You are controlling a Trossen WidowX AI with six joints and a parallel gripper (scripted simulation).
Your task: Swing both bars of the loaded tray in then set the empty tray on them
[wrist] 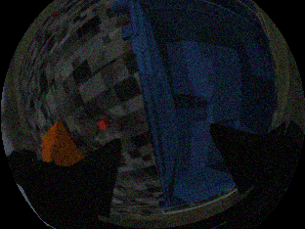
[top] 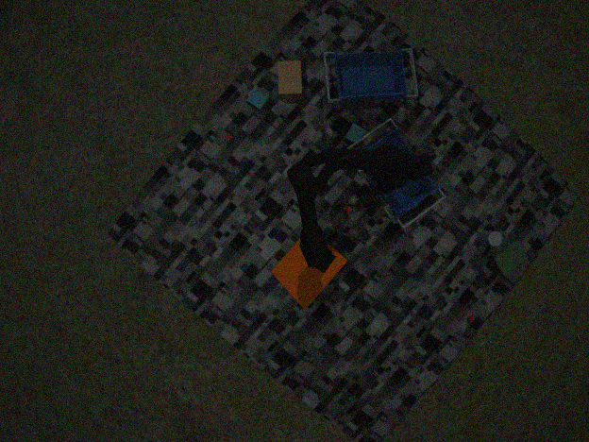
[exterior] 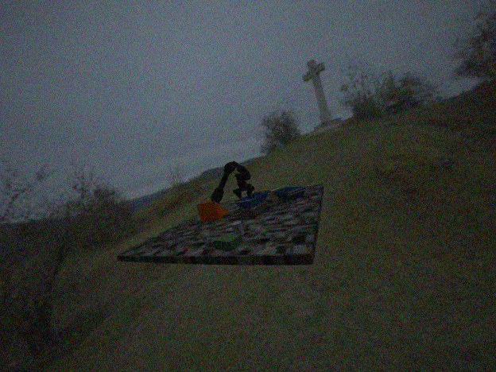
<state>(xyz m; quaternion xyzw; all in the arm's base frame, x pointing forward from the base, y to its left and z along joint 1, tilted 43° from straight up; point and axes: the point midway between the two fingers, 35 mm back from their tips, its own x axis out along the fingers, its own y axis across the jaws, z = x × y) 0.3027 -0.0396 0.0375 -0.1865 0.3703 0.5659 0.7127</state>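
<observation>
Jaws wide and empty over the near tray (top: pixel 412 195): best centred on what seems a bar (top: pixel 421 209) before nudging inward.
</observation>
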